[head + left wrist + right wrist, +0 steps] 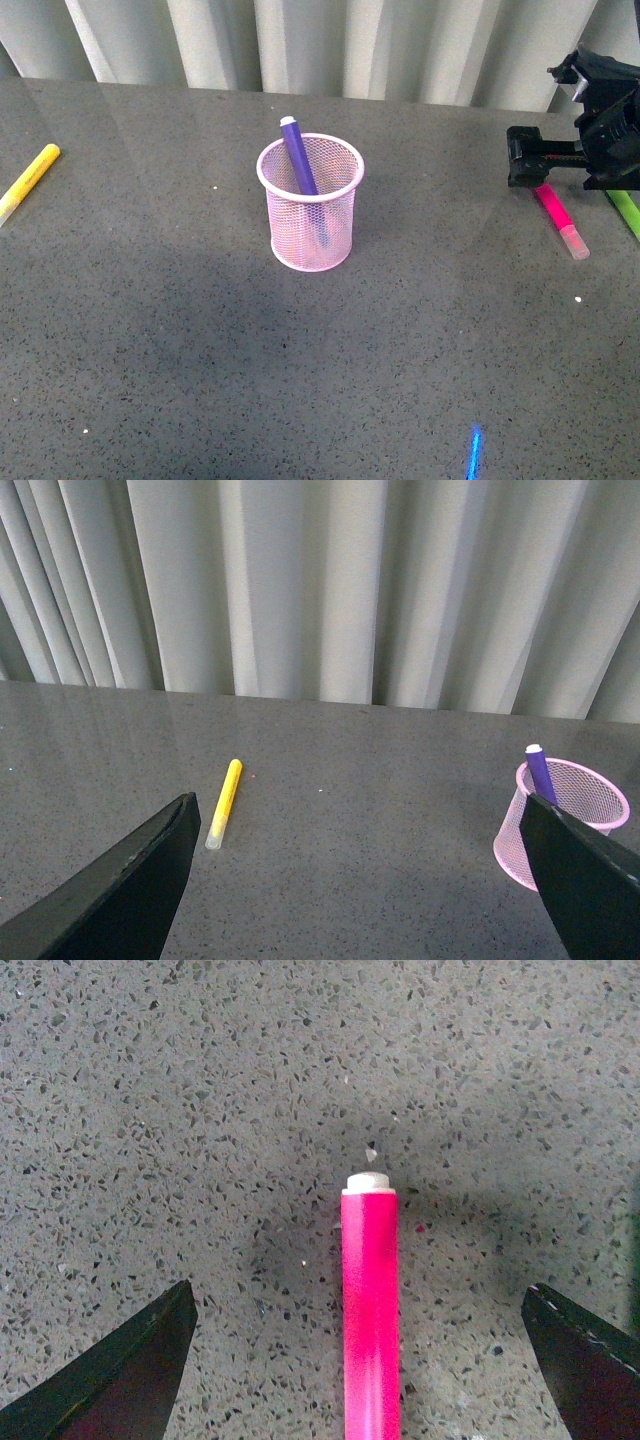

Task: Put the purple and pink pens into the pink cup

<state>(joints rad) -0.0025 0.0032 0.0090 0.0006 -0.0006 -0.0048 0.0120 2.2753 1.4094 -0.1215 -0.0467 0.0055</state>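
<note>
1. Pale pink wire-mesh cylindrical cup point(340, 235): upright near the middle of the speckled grey stone worktop point(200, 350), well apart from both arms.
2. Dark purple marker pen point(298, 155): already in the cup, leaning toward the far rim with its pale tip above it.
3. Bright magenta-pink marker pen point(560, 218): lying flat on the worktop at the right, well apart from the cup. This half of the task is not yet done.
4. Right gripper point(527, 157): low over the far end of the pink pen, jaws spread wide to either side of the barrel and touching nothing.
5. Left gripper point(355, 802): raised, jaws apart, empty.
6. Yellow marker point(30, 180): far left, not wanted.
7. Green marker point(625, 212): just beside the pink pen and partly hidden by the right arm.
8. Hazards, as I judge them:
   - The round barrel may roll if one jaw touches it first.
   - A grip near the pen's end could let it droop or pivot when lifted.
   - A wide jaw may catch the green marker.
   - At the cup, the pen could strike the rim or the leaning purple pen and tip the light mesh cup over.
</note>
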